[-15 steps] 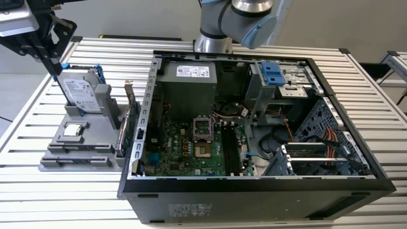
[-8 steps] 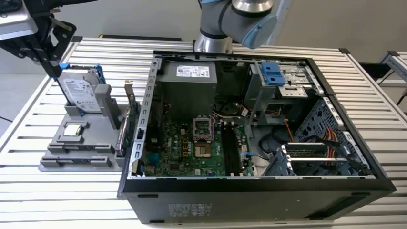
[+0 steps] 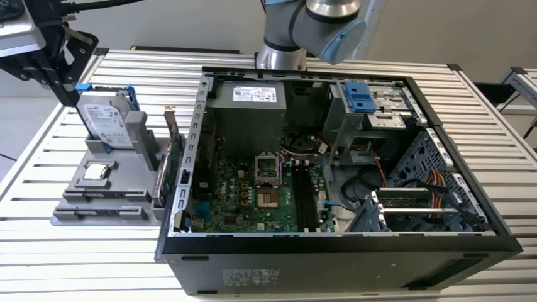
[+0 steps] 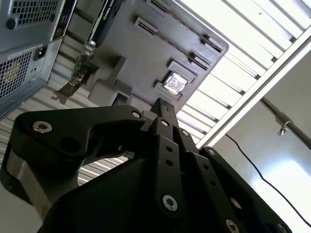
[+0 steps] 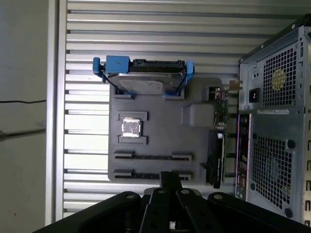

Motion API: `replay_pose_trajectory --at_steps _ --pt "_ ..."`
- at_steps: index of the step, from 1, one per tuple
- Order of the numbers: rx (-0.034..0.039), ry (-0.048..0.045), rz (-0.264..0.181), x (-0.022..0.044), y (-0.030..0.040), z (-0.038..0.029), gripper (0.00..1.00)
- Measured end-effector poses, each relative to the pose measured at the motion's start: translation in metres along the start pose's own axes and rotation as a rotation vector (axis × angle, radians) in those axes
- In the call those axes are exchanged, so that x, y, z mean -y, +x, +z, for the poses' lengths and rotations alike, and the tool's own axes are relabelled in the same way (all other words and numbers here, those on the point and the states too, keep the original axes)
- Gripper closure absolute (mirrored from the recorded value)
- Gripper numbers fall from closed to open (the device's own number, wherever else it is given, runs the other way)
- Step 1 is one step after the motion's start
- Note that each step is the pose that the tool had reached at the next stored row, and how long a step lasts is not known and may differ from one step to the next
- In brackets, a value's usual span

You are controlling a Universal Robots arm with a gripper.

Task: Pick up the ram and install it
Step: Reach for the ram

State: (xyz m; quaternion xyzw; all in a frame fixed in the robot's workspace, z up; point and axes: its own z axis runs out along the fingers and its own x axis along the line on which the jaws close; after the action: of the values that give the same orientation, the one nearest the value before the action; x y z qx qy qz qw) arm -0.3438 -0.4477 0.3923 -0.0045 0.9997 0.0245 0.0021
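Observation:
Two thin dark ram strips (image 5: 150, 157) stand on edge in the narrow slots of a grey holder (image 5: 160, 131), the second strip (image 5: 141, 173) closest to my fingertips in the first wrist view. The second wrist view shows the same strips (image 4: 182, 51) from a slant. My gripper (image 3: 65, 95) hangs in the air at the exterior view's far left, above the holder (image 3: 126, 189) and close to the hard drive (image 3: 107, 126). Its fingers (image 5: 170, 178) are shut with nothing between them, as the second wrist view also shows of the gripper (image 4: 163, 110).
The holder also carries a blue-framed hard drive (image 5: 141, 77), a small silver chip (image 5: 131, 127) and a green card (image 5: 216, 141) on edge. The open computer case (image 3: 336, 251) lies to the exterior view's right, with black motherboard slots (image 3: 304, 198). All rests on a slatted metal table (image 3: 84, 264).

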Motion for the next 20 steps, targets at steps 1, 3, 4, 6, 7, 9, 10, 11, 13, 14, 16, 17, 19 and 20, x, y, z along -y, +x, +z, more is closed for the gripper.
replay_pose_trajectory --at_steps 1,3,4,6,7,9,10,11,13,14,16,17,19,20 --pt "-0.0001 0.0000 0.000 0.0017 0.0000 -0.0001 1.00" --pt "-0.0001 0.0000 0.000 0.0053 0.0000 -0.0002 1.00" --pt "-0.0001 0.0001 0.000 0.0070 0.0001 -0.0003 1.00" --pt "-0.0001 0.0001 0.001 0.0103 0.0001 -0.0005 1.00" --pt "0.0000 0.0000 0.001 0.0121 0.0002 -0.0005 1.00" --pt "0.0001 0.0000 0.002 0.0150 0.0005 -0.0006 1.00" --pt "0.0000 0.0001 0.002 0.0165 0.0007 -0.0007 1.00" --pt "0.0000 0.0001 0.002 0.0179 0.0010 -0.0008 1.00" --pt "0.0001 0.0000 0.004 0.0208 0.0016 -0.0009 1.00" --pt "0.0002 0.0001 0.004 0.0222 0.0018 -0.0010 1.00" --pt "0.0002 0.0001 0.005 0.0247 0.0024 -0.0011 1.00" --pt "0.0002 0.0001 0.006 0.0258 0.0027 -0.0012 1.00" --pt "0.0003 0.0001 0.007 0.0279 0.0034 -0.0012 1.00" --pt "0.0003 0.0001 0.008 0.0289 0.0037 -0.0013 1.00"
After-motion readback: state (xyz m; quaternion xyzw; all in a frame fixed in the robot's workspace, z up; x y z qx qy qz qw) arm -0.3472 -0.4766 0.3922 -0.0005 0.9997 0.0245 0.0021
